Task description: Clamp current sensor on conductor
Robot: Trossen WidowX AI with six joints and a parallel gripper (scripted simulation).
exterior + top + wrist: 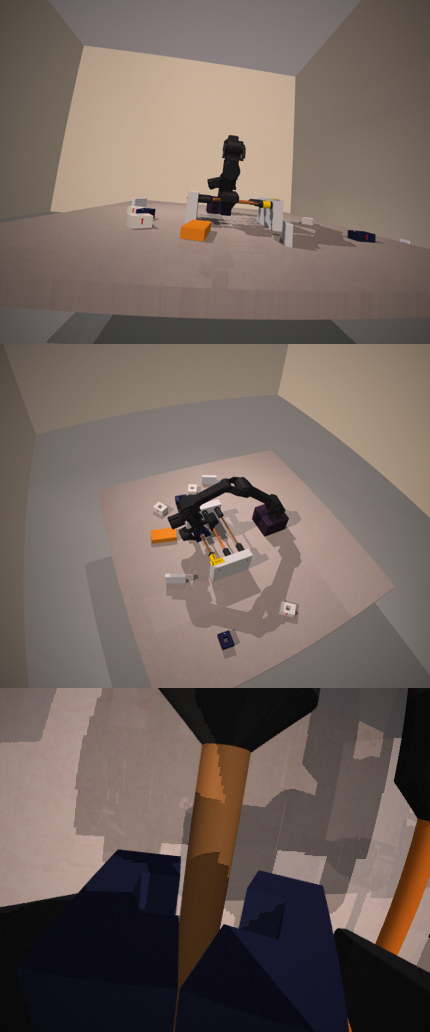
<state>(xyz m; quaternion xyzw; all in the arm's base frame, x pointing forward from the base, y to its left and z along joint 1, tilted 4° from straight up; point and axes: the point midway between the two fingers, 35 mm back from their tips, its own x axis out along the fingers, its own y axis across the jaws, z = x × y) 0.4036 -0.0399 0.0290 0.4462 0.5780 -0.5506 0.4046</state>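
Note:
My gripper (199,528) (229,198) (223,923) points down over the LOAD conductor, its fingers wide apart on the outer sides of the navy open sensor (198,537) (220,207) (100,938), holding it off the table. The sensor's halves spread downward. In the wrist view the copper LOAD conductor (206,545) (210,818) runs between them; how deep it sits in the opening is unclear. The yellow LOAD marker (217,561) (266,204) is at the conductor's near end in the top view. The arrow's direction on the held sensor cannot be read.
An orange conductor (219,541) (407,888) and another copper one (231,532) run beside it between white end blocks (232,568) (192,208). An orange block (163,535) (195,230), white plate (175,578), white sensors (160,508) (288,608) and a navy sensor (225,637) stand around.

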